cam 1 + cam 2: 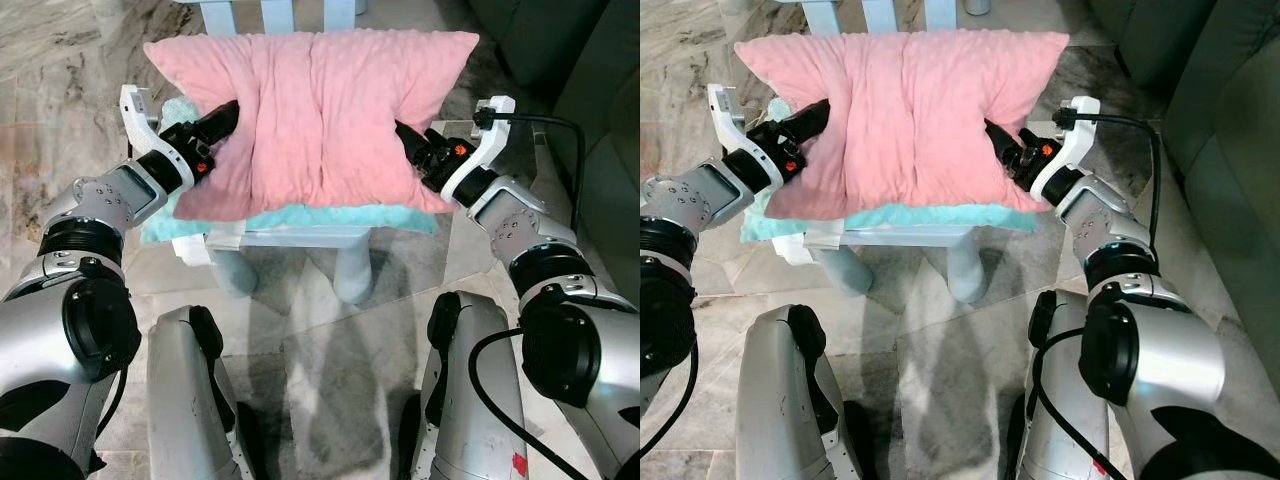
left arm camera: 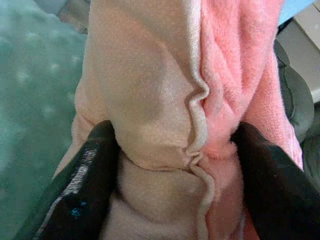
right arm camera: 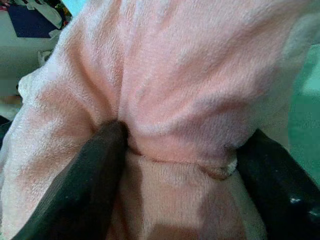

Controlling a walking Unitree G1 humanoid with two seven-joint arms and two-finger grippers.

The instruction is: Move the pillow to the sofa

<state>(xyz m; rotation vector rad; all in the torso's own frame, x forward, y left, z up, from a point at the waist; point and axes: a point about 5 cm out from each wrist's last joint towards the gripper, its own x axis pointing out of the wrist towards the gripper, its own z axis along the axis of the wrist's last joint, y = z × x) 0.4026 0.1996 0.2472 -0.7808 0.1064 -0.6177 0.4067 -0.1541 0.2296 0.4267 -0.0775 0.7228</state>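
The pink pillow point(image 1: 315, 115) lies atop a teal cushion point(image 1: 330, 217) on a pale blue chair point(image 1: 290, 238); the left gripper point(image 1: 222, 118) pinches its left edge. The right gripper point(image 1: 408, 138) is clamped on its right edge; dark sofa point(image 1: 580, 60) stands at right.

A light blue plastic chair point(image 1: 290, 238) stands on a grey-veined marble tile floor point(image 1: 60, 60). A teal fleece cushion point(image 1: 330, 217) lies flat on the chair seat, overhanging the seat's front edge and its side on the robot's left.
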